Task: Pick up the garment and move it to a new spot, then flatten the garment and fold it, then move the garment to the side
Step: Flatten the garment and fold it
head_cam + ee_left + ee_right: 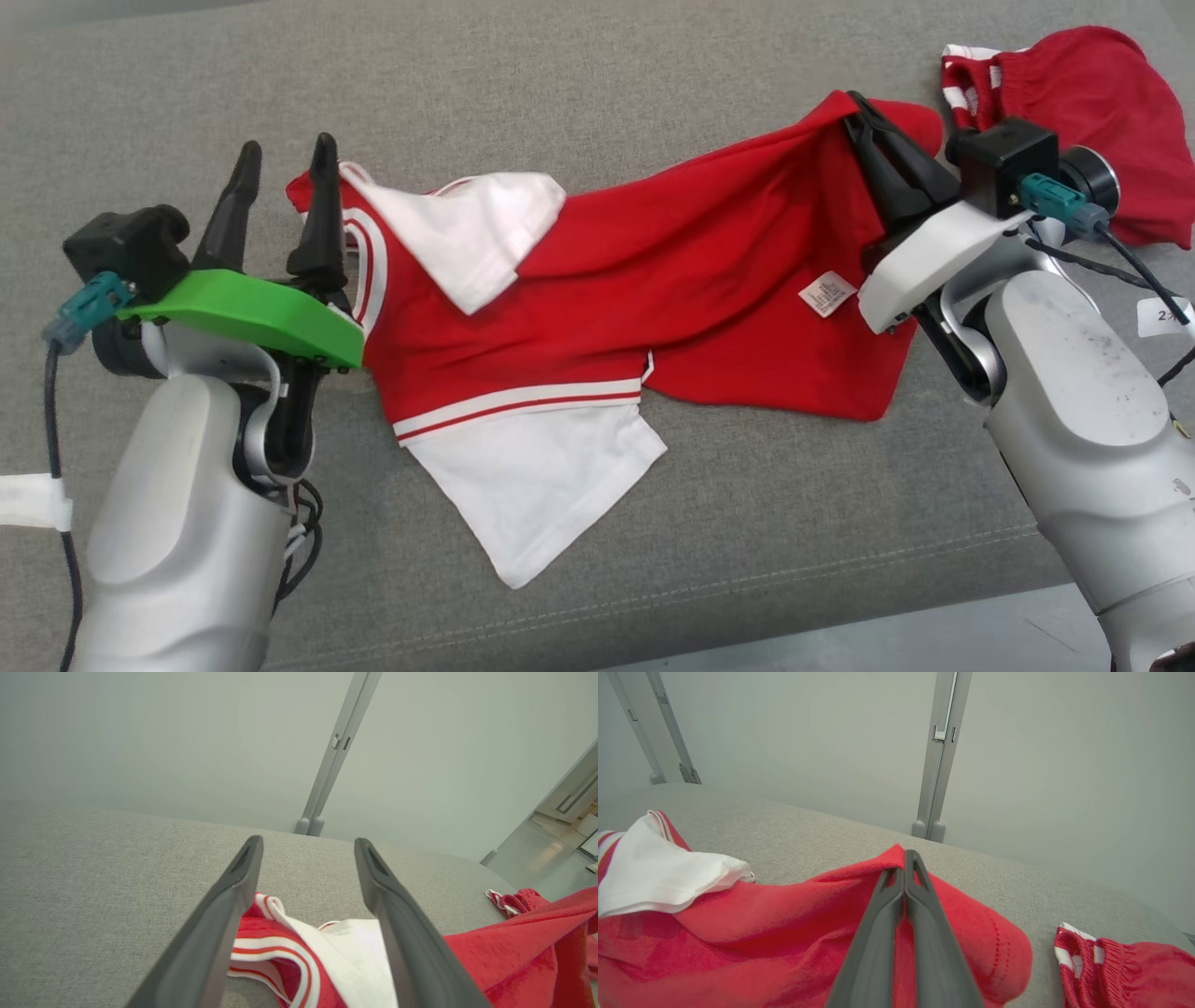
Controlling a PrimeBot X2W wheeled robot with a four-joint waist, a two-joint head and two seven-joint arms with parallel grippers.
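Garment (pixel 653 271) (red, white), edge pinched in right fingers (pixel 887 163), left fingers (pixel 322 219) wide over other end

A table (pixel 579 84) covered in grey woven fabric spreads out ahead, with a stitched seam (pixel 747 583) near its front edge and pale floor (pixel 934 635) below. Just to the right of the right hand (pixel 857 105), clear of its fingers, lies a bunched red cloth (pixel 1092 84) with white-striped trim. A white sticker (pixel 1162 317) sits nearer the front, beside that arm. Beyond the fingertips of the left hand (pixel 287 147) stands a pale wall (pixel 140 732) with paired grey posts (pixel 331 765).
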